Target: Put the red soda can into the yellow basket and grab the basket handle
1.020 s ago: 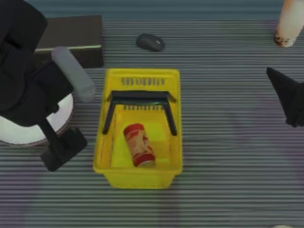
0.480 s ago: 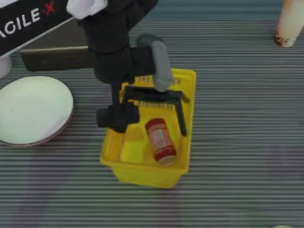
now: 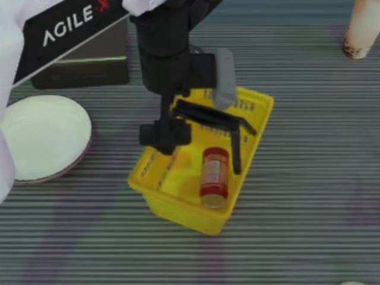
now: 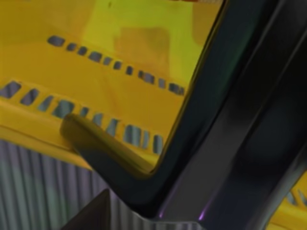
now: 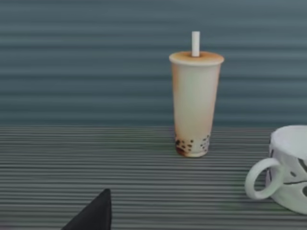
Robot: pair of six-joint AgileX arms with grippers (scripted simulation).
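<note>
The yellow basket (image 3: 178,199) sits mid-table, turned askew and tipped. The red soda can (image 3: 214,177) lies on its side inside it, toward the right wall. The black basket handle (image 3: 217,119) stands raised across the rim. My left gripper (image 3: 165,134) reaches down from the arm above and is open around the handle's left corner. In the left wrist view that handle corner (image 4: 230,143) fills the picture, with the basket's slotted wall (image 4: 96,81) behind it. My right gripper (image 5: 96,213) is out of the top view; only a dark tip shows in its wrist view.
A white plate (image 3: 44,136) lies at the left, with a dark box (image 3: 83,65) behind it. A tall white-and-brown cup (image 3: 362,29) stands at the back right, and the right wrist view shows that cup (image 5: 195,103) beside a white mug (image 5: 288,170).
My left arm swung in over the basket and reached the handle. The basket shifted right, turned and tipped, the can rolling with it. My right gripper left the top view.
</note>
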